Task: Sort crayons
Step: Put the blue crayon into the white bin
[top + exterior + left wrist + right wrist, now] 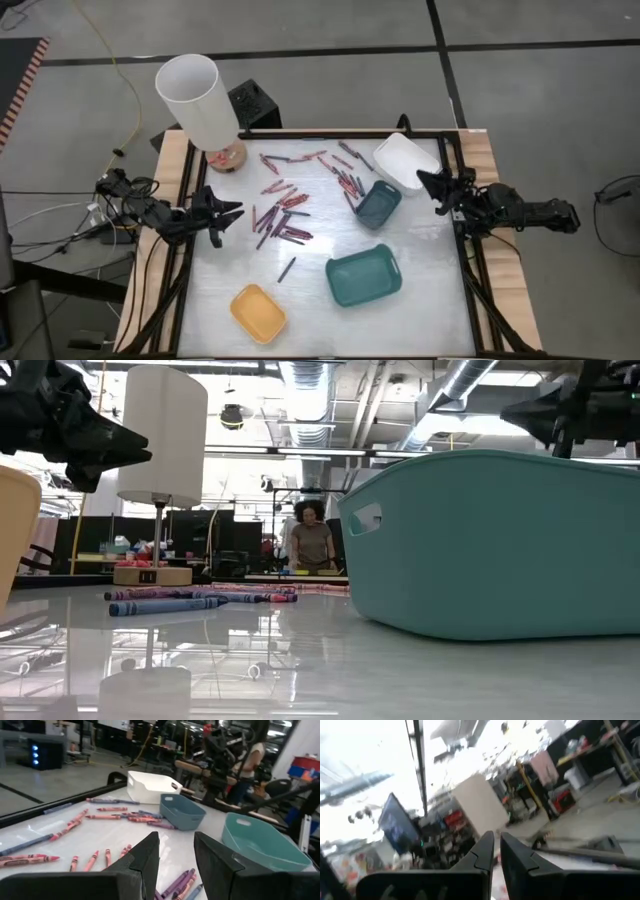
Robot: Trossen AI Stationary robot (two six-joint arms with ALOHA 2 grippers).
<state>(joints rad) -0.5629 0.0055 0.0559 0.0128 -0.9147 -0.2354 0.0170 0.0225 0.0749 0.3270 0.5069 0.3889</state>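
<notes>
nearest the front edge of the white surface (430, 250) sit a yellow tray (258, 312) and a large teal tray (362, 276), with one dark crayon (287, 268) lying alone between them. farther in, the crayons (285, 208) lie scattered flat: short thin paper-wrapped sticks in red, pink, purple and dark blue-grey, some overlapping. the left gripper (228, 213) hovers beside them, jaws apart and empty. the right gripper (428, 184) hangs near a small teal tray (379, 204) and a white tray (407, 162), jaws narrowly apart, holding nothing. a lamp (200, 105) stands at the far corner.
</notes>
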